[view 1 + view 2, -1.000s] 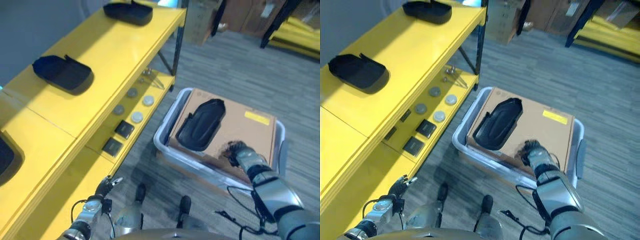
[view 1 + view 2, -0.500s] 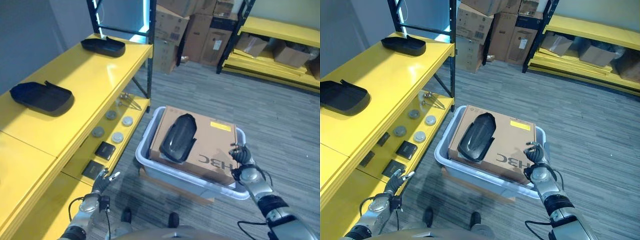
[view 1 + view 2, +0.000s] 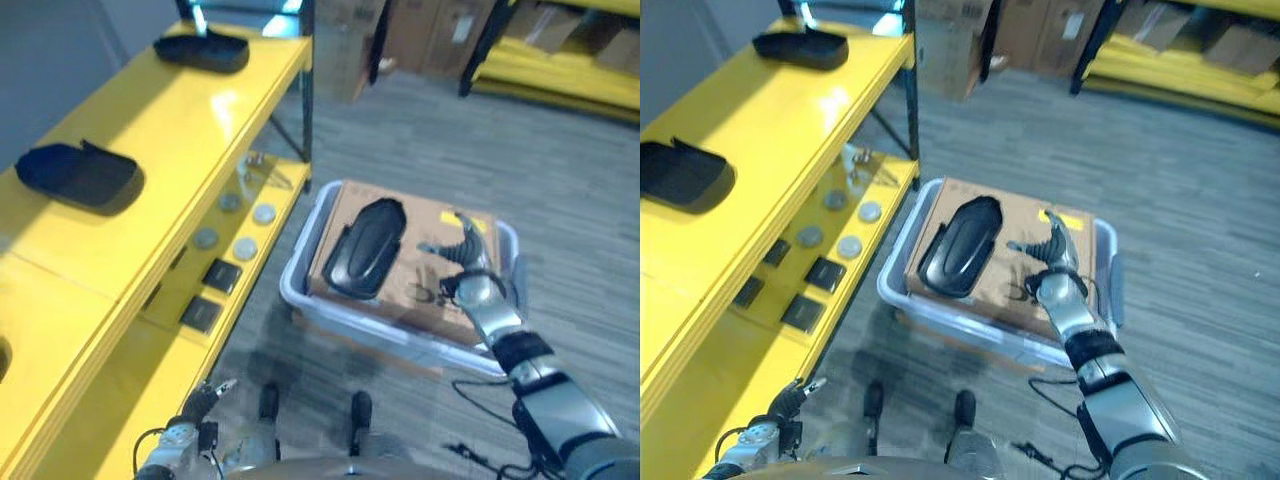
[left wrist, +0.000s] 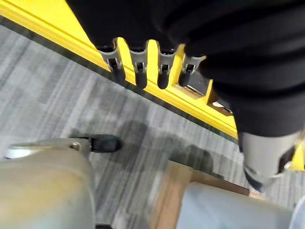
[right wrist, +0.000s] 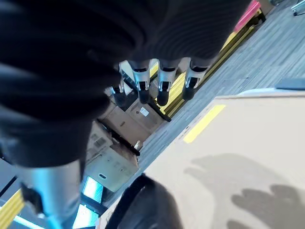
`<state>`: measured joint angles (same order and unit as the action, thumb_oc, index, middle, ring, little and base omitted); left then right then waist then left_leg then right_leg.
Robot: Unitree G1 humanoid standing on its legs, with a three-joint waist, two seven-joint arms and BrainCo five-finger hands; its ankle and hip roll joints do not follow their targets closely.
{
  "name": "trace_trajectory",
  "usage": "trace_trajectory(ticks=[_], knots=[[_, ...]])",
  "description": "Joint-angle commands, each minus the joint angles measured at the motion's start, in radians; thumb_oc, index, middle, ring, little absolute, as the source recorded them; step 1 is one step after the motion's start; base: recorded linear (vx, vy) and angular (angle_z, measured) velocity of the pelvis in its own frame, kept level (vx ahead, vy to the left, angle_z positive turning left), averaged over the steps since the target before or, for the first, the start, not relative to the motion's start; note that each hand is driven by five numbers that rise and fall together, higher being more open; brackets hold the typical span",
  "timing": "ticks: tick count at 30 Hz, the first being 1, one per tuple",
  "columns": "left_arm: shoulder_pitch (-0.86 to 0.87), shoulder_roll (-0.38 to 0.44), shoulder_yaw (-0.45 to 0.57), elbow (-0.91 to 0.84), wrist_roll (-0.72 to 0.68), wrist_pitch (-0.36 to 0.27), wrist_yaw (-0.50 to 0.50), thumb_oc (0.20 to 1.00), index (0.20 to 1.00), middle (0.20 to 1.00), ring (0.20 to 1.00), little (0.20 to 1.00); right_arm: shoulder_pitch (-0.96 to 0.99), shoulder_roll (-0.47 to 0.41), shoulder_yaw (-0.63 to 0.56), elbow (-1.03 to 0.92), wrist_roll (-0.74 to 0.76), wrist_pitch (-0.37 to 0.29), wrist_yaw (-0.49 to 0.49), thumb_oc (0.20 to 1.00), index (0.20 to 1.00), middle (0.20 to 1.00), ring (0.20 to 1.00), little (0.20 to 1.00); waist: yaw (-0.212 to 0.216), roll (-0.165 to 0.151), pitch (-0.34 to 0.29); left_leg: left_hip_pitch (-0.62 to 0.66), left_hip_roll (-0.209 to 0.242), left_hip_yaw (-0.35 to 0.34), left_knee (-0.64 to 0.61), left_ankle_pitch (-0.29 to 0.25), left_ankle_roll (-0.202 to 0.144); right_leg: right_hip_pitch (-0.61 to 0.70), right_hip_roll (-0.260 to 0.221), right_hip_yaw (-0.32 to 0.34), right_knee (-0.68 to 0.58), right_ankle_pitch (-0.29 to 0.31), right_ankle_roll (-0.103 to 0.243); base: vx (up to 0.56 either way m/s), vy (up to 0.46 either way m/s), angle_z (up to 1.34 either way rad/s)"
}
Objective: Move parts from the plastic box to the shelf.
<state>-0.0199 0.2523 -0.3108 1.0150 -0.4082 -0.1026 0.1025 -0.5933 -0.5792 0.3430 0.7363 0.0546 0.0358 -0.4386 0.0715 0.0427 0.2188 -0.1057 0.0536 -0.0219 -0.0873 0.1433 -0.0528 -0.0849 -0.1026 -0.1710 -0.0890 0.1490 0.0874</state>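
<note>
Grey carpet floor [image 3: 420, 150], a yellow shelf [image 3: 200, 110] along the left, more yellow racks and cardboard cartons [image 3: 950, 40] at the back. On the shelf's top board sit three black parts: one [image 3: 75, 175] cut off at the picture's left edge, one near its back edge, another [image 3: 200, 48] at the far corner by the upright. On the lower board, round grey discs [image 3: 245, 248], dark square pieces [image 3: 220, 275] and a few small metal bits farther back.

Beside the shelf stands the clear plastic box [image 3: 300, 290] on the floor, with a brown carton [image 3: 440, 290] lying inside it. A black part [image 3: 365, 247] rests on top of the carton, toward its shelf-side edge.

The right hand [image 3: 465, 275] hovers over the carton's right half, fingers spread and straight, holding nothing, apart from the black part. In the right wrist view its fingers [image 5: 162, 86] point past the carton, toward the racks at the back. The left hand [image 3: 195, 405] hangs low by the shelf's bottom edge, fingers [image 4: 138, 67] relaxed, empty.
</note>
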Motion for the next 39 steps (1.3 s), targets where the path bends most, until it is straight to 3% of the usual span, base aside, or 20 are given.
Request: trace_trajectory(ticks=[1,6,13,17,26,28,30,33,39], knots=[[-0.069,0.009,-0.034,0.072,0.018,-0.028,0.009,1.0,1.0,1.0,1.0,1.0,-0.095,-0.037,0.026,0.006,0.047,-0.006,-0.061,1.0,1.0,1.0,1.0,1.0,0.018,-0.026,0.046,0.04,-0.023,0.026,0.003,-0.084,0.017,0.033,-0.049,-0.007,0.002,-0.042,0.022,-0.05,0.121,0.22],[-0.055,-0.002,-0.04,0.115,-0.012,-0.048,-0.002,1.0,1.0,1.0,1.0,1.0,-0.139,-0.046,0.047,0.01,0.067,0.058,-0.034,1.0,1.0,1.0,1.0,1.0,0.013,-0.003,0.071,0.02,-0.036,0.021,0.0,-0.076,0.012,0.019,-0.056,-0.009,0.002,-0.039,0.02,0.0,0.11,0.08],[-0.061,-0.012,-0.057,0.098,-0.027,-0.093,-0.044,1.0,1.0,1.0,1.0,1.0,-0.131,-0.029,0.05,0.035,0.06,0.097,-0.075,1.0,1.0,1.0,1.0,1.0,0.009,0.015,0.097,0.007,-0.046,0.029,0.0,-0.072,0.01,0.01,-0.069,-0.017,0.007,-0.035,0.019,0.0,0.07,0.02],[-0.071,-0.019,-0.072,0.068,-0.037,-0.099,-0.053,1.0,1.0,1.0,1.0,1.0,-0.088,0.002,0.043,0.017,0.085,0.112,-0.049,1.0,1.0,1.0,1.0,1.0,0.0,0.019,0.108,0.006,-0.05,0.032,0.0,-0.074,0.01,0.005,-0.072,-0.014,0.01,-0.035,0.019,0.01,0.045,0.01],[-0.099,-0.021,-0.088,0.06,-0.051,-0.08,-0.046,1.0,1.0,1.0,1.0,1.0,-0.09,0.053,0.126,0.085,0.039,0.196,0.154,1.0,1.0,1.0,1.0,1.0,0.004,0.021,0.13,-0.001,-0.051,0.036,0.0,-0.069,0.011,-0.005,-0.077,-0.011,0.011,-0.03,0.017,0.0,0.001,-0.01],[-0.107,-0.018,-0.095,0.065,-0.054,-0.078,-0.045,1.0,1.0,1.0,1.0,1.0,-0.118,0.068,0.168,0.155,0.031,0.247,0.217,1.0,1.0,1.0,1.0,1.0,0.016,0.023,0.136,-0.009,-0.051,0.031,0.0,-0.065,0.009,-0.007,-0.078,-0.018,0.012,-0.029,0.017,0.0,0.0,0.0],[-0.114,-0.015,-0.101,0.072,-0.05,-0.068,-0.045,1.0,1.0,1.0,1.0,1.0,-0.143,0.093,0.194,0.248,0.015,0.288,0.289,0.2,0.2,0.2,0.2,0.2,0.032,0.025,0.137,-0.012,-0.053,0.022,0.0,-0.061,0.008,-0.005,-0.079,-0.027,0.012,-0.03,0.016,0.0,-0.007,0.02],[-0.115,-0.013,-0.104,0.086,-0.043,-0.072,-0.052,1.0,1.0,1.0,1.0,1.0,-0.157,0.109,0.202,0.304,0.009,0.314,0.305,0.2,0.2,0.2,0.2,0.2,0.042,0.026,0.134,-0.012,-0.054,0.016,0.0,-0.059,0.009,-0.002,-0.081,-0.036,0.014,-0.03,0.015,0.0,-0.005,0.01],[-0.111,-0.017,-0.107,0.109,-0.02,-0.094,-0.065,1.0,1.0,1.0,1.0,1.0,-0.168,0.121,0.187,0.407,0.029,0.321,0.232,0.2,0.2,0.2,0.2,0.2,0.062,0.027,0.117,-0.007,-0.056,0.002,0.0,-0.059,0.011,0.012,-0.081,-0.047,0.012,-0.032,0.015,0.01,-0.019,0.14]])
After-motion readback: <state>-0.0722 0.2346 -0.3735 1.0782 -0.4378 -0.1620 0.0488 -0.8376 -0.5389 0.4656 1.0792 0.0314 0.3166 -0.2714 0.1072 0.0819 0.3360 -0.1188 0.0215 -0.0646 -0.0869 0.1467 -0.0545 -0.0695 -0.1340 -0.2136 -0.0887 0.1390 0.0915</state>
